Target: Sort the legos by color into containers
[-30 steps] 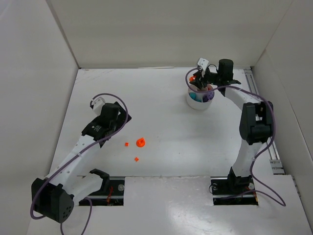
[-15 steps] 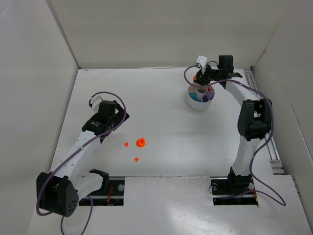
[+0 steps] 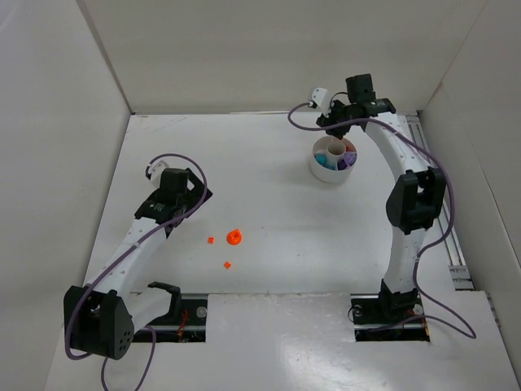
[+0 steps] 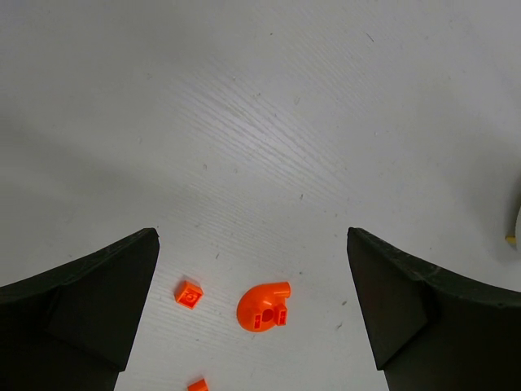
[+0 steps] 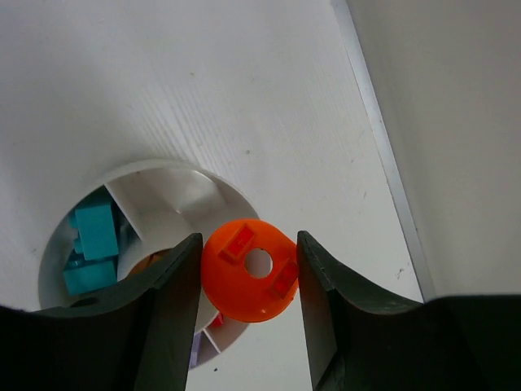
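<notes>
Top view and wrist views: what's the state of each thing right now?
Left pincer, open, empty, above loose orange bits.
Right pincer, shut on orange disc.
Orange disc, gripped, over dish rim.
Dish, upright, partly filled.
Teal bricks, in one dish compartment.
Loose orange bits, three lying on table.

My left fingers (image 4: 73,301) stand wide, and the gap between them is free down to the tabletop (image 4: 269,122). Only a curved orange lego (image 4: 262,305), a small orange square (image 4: 188,294) and another orange bit (image 4: 196,384) lie below, toward the near edge. My right fingers (image 5: 167,318) have no room between them: a round orange disc (image 5: 250,270) fills it. Beneath, the white dish (image 5: 159,191) blocks the way down, with the table's back edge and the back wall (image 5: 456,122) close along the right of the view. The middle of the tabletop lies open.
</notes>
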Controlling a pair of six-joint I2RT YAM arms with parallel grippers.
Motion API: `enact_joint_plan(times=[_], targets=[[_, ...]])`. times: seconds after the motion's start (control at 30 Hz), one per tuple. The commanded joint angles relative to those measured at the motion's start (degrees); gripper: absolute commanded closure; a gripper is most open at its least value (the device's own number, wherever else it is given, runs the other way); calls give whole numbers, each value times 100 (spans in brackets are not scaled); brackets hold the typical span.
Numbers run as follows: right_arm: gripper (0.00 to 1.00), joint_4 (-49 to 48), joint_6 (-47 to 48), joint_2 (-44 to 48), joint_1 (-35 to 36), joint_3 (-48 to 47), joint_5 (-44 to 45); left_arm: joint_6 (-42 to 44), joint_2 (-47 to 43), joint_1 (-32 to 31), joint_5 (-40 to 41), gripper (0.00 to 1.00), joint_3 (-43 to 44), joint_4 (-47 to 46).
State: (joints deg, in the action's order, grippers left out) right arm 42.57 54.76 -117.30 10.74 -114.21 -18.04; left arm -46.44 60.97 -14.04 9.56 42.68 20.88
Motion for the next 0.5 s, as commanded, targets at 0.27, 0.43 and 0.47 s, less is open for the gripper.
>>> enact_joint_plan(times=[0.27, 0.43, 0.47], targets=[[63, 894, -150, -689, 542, -866, 995, 152, -6, 60, -95, 0, -110, -208], [63, 999, -282, -909, 596, -1111, 1276, 152, -6, 60, -95, 0, -110, -260], [63, 999, -343, -909, 596, -1112, 1329, 152, -6, 60, -95, 0, -110, -260]])
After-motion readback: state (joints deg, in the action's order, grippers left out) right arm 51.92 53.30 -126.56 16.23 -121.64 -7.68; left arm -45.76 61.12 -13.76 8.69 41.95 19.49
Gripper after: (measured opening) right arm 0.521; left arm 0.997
